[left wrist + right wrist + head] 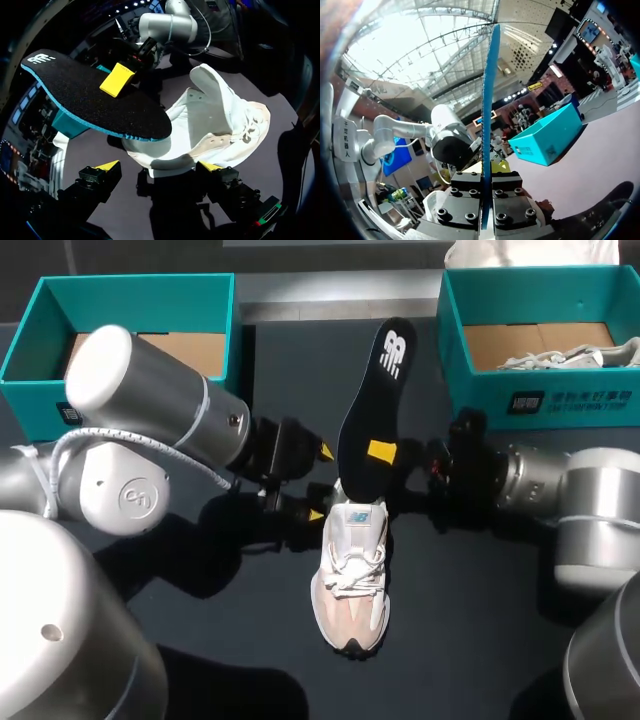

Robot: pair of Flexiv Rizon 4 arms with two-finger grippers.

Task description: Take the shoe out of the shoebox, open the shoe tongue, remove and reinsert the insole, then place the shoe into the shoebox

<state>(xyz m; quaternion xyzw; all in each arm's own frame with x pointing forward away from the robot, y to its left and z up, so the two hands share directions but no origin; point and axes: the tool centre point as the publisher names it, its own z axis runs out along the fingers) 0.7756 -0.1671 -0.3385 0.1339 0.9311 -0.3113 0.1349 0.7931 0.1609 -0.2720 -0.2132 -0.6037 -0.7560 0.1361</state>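
Note:
A white and pink shoe (352, 580) lies on the dark table, toe toward the front edge. A black insole (368, 410) with a blue underside stands over the shoe's heel opening, its lower end at the opening. My right gripper (384, 452) is shut on the insole's middle; in the right wrist view the insole's thin blue edge (487, 125) runs up from between its clamped fingers. My left gripper (320, 483) stands open just left of the shoe's heel, holding nothing. In the left wrist view the shoe (220, 130) lies ahead of its yellow fingertips (107, 165), with the insole (95, 97) above.
A teal shoebox (120, 340) with a cardboard floor stands at the back left. A second teal shoebox (545, 335) at the back right holds a white shoe. The dark table stretches bare in front of the shoe.

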